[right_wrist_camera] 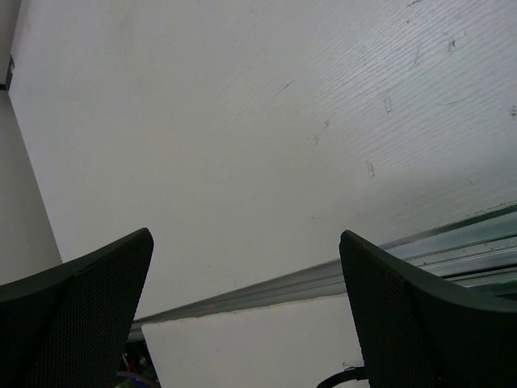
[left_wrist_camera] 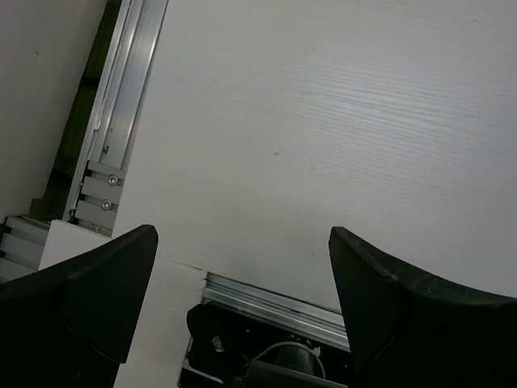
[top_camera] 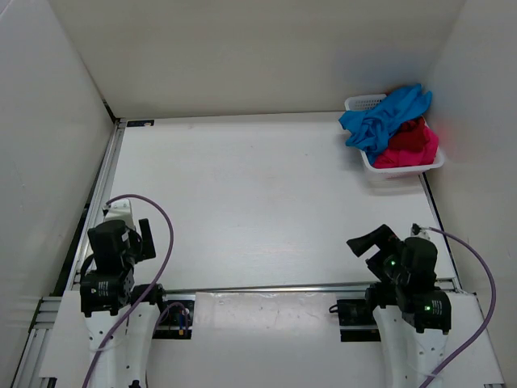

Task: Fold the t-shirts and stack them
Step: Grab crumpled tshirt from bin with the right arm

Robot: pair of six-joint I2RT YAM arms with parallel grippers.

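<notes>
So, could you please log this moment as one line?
stage: not started | t-shirts: heaped in basket, far right corner | left end effector: open, empty | right end effector: open, empty

My left arm [top_camera: 109, 271] and right arm [top_camera: 408, 275] are white, and each has black joints. A thin purple cable [top_camera: 166, 234] loops off the left one and another runs off the right. Two small green lights [top_camera: 391, 263] glow on the right arm. My left hand [left_wrist_camera: 242, 246] has matte black, wedge-shaped fingers [left_wrist_camera: 97, 283]. My right hand [right_wrist_camera: 246, 242] has the same shape, finely dotted.
</notes>
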